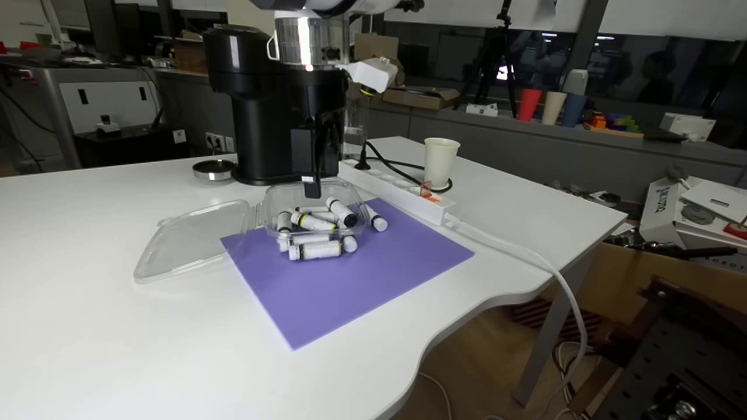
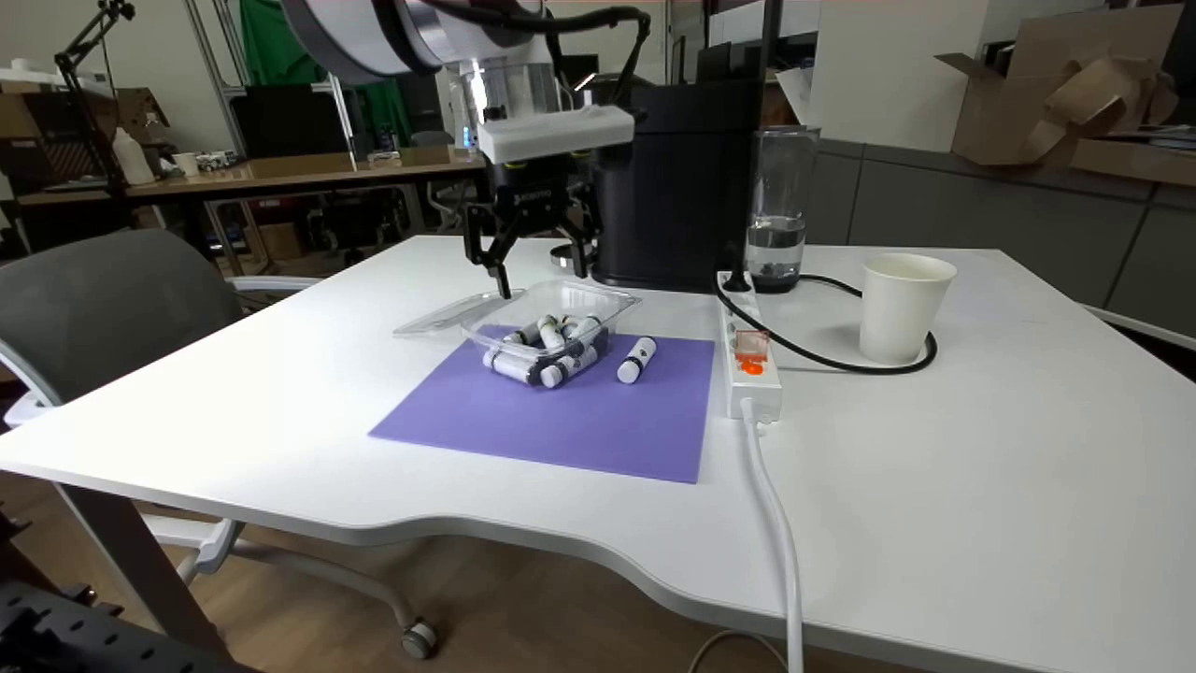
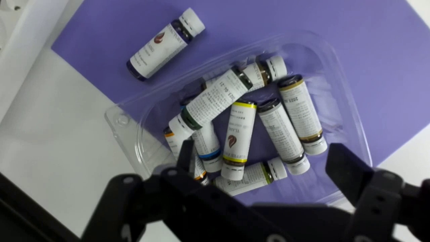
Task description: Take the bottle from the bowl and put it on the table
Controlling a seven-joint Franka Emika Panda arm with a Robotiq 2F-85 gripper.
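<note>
A white bottle (image 3: 238, 137), yellow-banded and one of several candidates, lies inside a clear plastic bowl (image 3: 337, 90) as the pincer (image 2: 543, 282) hangs above, spread and holding nothing. The approach seems the step in hand; the next move calls for straddling one bottle before any placing on the white table (image 2: 916, 486) under the purple mat (image 2: 561, 430).

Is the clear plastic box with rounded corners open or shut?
The box is open: its transparent lid is folded out over the white tabletop in both exterior views, and small white cylindrical bottles lie uncovered inside.
</note>
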